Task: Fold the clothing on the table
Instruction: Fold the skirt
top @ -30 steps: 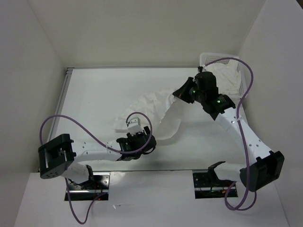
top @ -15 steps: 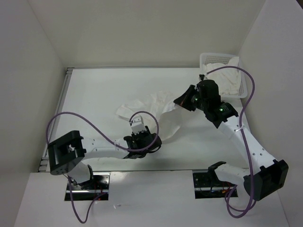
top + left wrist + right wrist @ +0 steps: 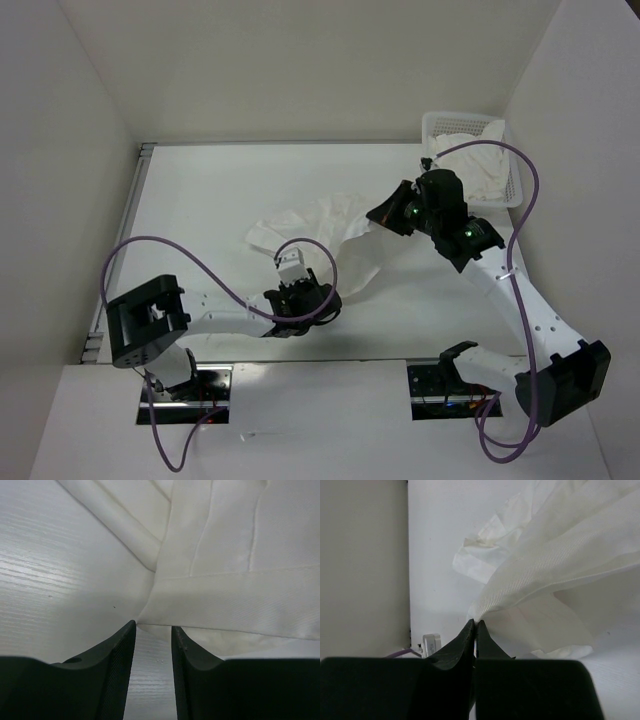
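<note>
Two tools inspected, one per arm

Left tool (image 3: 152, 626): set low over the tabletop (image 3: 55, 580). Its fingers (image 3: 117, 670) stand part-way apart, and bare tabletop shows in the gap between them. A hemmed corner of the clothing (image 3: 225, 580) lies right at the fingertips and touches the tip on the left of the wrist view. Whether that corner is nipped cannot be told. Ahead of this tool the clothing lies flat on the tabletop, with a stitched hem band running across. A folded ridge slants away ahead and to the left.

Right tool (image 3: 475, 625): fingers pressed together, with a fold of the clothing pinched between the tips. From the pinch the fabric fans out ahead and to the right of the tool. It is raised off the tabletop at the grip and sags down to it further out. Fine ribbing shows on the raised fold.

Top view: the clothing lies crumpled between the two tools. One end is at the right tool's tips and a near edge is just ahead of the left tool.

A white mesh basket (image 3: 440, 124) stands behind the right tool at the tabletop's far corner, with a heap of white cloth (image 3: 482, 165) in it
</note>
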Tool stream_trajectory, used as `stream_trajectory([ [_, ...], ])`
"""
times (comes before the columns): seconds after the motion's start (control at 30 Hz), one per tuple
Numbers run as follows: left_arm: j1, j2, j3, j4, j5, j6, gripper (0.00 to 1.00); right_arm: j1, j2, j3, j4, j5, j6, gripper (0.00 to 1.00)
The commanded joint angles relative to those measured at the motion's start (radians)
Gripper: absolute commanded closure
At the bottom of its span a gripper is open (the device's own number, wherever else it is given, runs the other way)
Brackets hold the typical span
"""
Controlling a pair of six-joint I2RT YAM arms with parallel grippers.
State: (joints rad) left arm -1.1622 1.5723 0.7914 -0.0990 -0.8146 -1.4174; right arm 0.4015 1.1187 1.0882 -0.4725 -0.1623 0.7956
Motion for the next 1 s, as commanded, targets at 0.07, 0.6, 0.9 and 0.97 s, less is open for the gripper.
stream_trajectory([
  [0.07, -0.002, 0.025, 0.014, -0.03, -0.049, -0.04, 0.58, 0.008, -0.034, 0.032, 0.026, -0.022, 0.008, 1.0],
  [0.6, -0.002, 0.067, 0.052, 0.023, -0.138, -0.02, 0.55, 0.008, -0.063, 0.041, 0.005, -0.06, 0.027, 1.0],
  [0.9, 0.03, 0.152, 0.052, 0.067, -0.115, -0.026, 0.75, -0.001, -0.099, 0.065, -0.029, -0.051, 0.037, 1.0],
  [0.97, 0.03, 0.129, 0.043, 0.0, -0.132, -0.06, 0.9, -0.01, -0.109, 0.065, -0.029, -0.042, 0.028, 1.0],
])
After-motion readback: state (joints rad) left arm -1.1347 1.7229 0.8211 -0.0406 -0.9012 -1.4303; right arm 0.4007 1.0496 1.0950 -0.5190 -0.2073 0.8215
